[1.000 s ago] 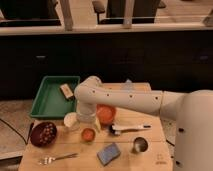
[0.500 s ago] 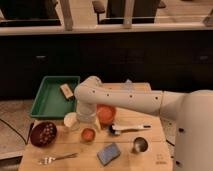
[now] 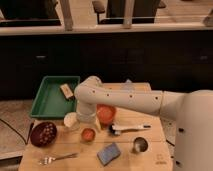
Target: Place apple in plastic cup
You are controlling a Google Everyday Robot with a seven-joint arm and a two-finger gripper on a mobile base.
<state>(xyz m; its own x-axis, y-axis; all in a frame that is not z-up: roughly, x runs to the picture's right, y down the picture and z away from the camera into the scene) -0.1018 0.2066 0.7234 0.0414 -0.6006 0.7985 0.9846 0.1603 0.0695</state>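
Observation:
The apple [image 3: 88,134] is a small orange-red ball on the wooden table, front of centre. No cup surrounds it; the apple sits on the bare table. My gripper [image 3: 86,120] hangs from the white arm, pointing down, just above and behind the apple. It sits between the opaque white cup [image 3: 71,120] and the orange bowl [image 3: 106,114]. The gripper's tips show below the arm.
A green tray [image 3: 50,100] holding a small block [image 3: 66,90] is at the back left. A dark bowl [image 3: 43,134], a fork [image 3: 57,158], a blue sponge [image 3: 109,153], a metal cup [image 3: 140,145] and a brush [image 3: 127,129] lie along the table front.

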